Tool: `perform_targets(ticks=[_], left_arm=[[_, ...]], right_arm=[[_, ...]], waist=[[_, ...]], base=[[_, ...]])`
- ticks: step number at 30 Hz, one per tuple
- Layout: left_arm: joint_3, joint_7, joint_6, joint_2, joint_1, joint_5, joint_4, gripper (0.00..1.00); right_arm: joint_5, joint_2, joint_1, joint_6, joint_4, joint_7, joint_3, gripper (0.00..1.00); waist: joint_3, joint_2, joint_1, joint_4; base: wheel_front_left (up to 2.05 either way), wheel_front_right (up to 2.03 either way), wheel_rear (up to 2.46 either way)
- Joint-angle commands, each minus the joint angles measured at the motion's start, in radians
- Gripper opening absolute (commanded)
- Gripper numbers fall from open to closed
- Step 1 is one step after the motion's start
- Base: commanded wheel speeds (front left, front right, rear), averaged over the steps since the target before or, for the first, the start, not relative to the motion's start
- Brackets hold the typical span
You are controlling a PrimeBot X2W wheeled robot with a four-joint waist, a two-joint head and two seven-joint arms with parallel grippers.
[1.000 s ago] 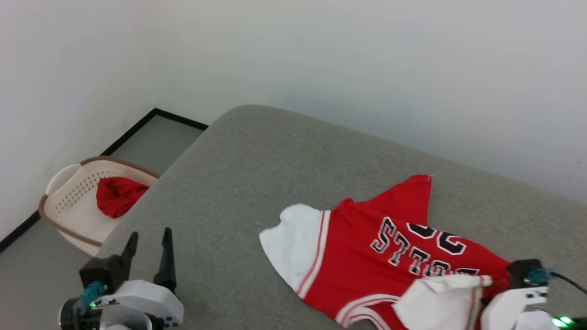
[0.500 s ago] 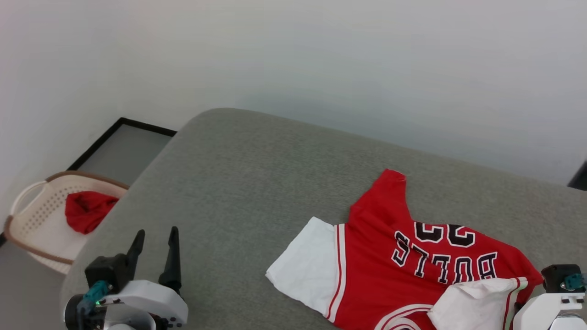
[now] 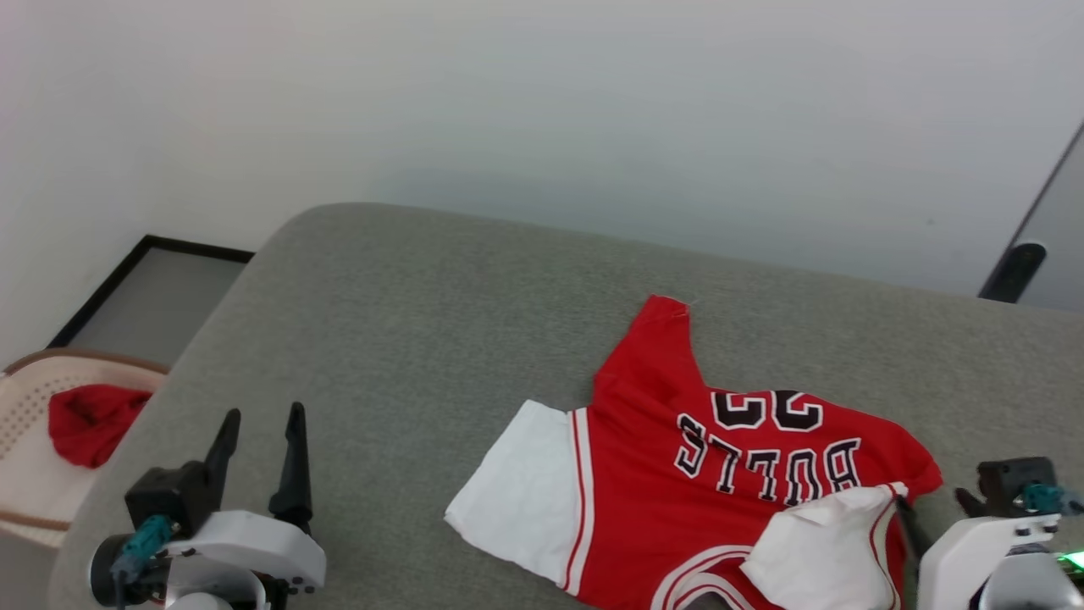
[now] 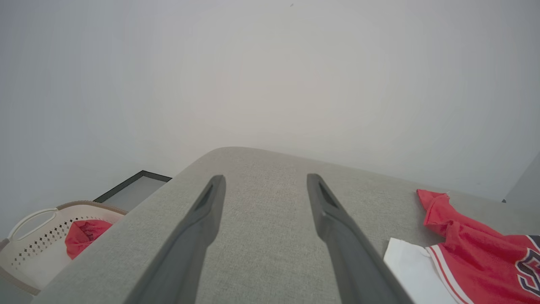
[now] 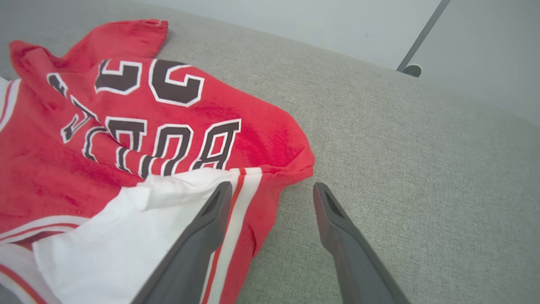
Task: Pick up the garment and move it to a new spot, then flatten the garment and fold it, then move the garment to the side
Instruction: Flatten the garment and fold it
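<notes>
Seeing my right end effector [image 5: 272,186] spread wide at the edge of the garment [image 5: 55,169], I worry it could snag the folded-over sleeve [image 5: 126,219].

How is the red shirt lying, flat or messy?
Messy, not flat. The shirt lies rumpled on the grey surface; one white sleeve is flopped over its red front.

Bare room set up for laundry: white walls [image 3: 508,102] ahead of the left end effector [image 3: 264,411], grey fabric-topped desk [image 3: 406,322] beneath it, perforated laundry basket [image 3: 24,400] on the floor [image 3: 144,305] to its left.
</notes>
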Motion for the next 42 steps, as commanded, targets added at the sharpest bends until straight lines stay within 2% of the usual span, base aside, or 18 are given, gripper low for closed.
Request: perform_targets(ticks=[1, 7, 13, 28, 29, 30, 31, 42], left_arm=[[0.007, 0.000, -0.004, 0.004, 0.010, 0.005, -0.009, 1.00], [0.011, 0.000, -0.004, 0.001, 0.003, 0.014, -0.026, 1.00], [-0.018, 0.000, -0.004, 0.001, -0.024, 0.021, -0.015, 1.00], [-0.079, 0.000, -0.004, -0.006, -0.057, 0.009, 0.031, 1.00], [-0.081, 0.000, -0.004, -0.006, -0.057, 0.008, 0.032, 1.00], [-0.081, 0.000, -0.004, -0.007, -0.057, 0.006, 0.031, 1.00], [-0.081, 0.000, -0.004, -0.008, -0.055, 0.005, 0.031, 1.00], [-0.056, 0.000, -0.004, -0.002, -0.036, -0.010, 0.031, 1.00]], right_arm=[[0.009, 0.012, 0.019, 0.000, -0.018, -0.019, 0.016, 1.00], [0.051, 0.044, 0.051, 0.000, -0.084, 0.002, 0.098, 1.00], [0.078, 0.061, 0.053, 0.000, -0.111, 0.062, 0.147, 1.00], [0.025, 0.092, 0.065, 0.000, -0.052, 0.217, 0.126, 1.00], [0.023, 0.096, 0.065, 0.000, -0.048, 0.222, 0.125, 0.75], [0.017, 0.099, 0.064, 0.000, -0.045, 0.226, 0.120, 0.10], [0.011, 0.099, 0.064, 0.000, -0.043, 0.228, 0.117, 0.00], [0.003, 0.101, 0.054, 0.000, -0.096, 0.257, 0.069, 0.00]], waist=[[0.008, 0.0000, 0.0000, -0.028], [0.018, 0.0000, 0.0000, -0.052], [0.026, 0.0000, 0.0000, -0.041], [0.033, 0.0000, 0.0000, 0.042], [0.033, 0.0000, 0.0000, 0.046], [0.033, 0.0000, 0.0000, 0.050], [0.033, 0.0000, 0.0000, 0.053], [0.029, 0.0000, 0.0000, 0.052]], base=[[0.00, 0.00, 0.00], [0.00, 0.00, 0.00], [0.00, 0.00, 0.00], [0.00, 0.00, 0.00], [0.00, 0.00, 0.00], [0.00, 0.00, 0.00], [0.00, 0.00, 0.00], [0.00, 0.00, 0.00]])
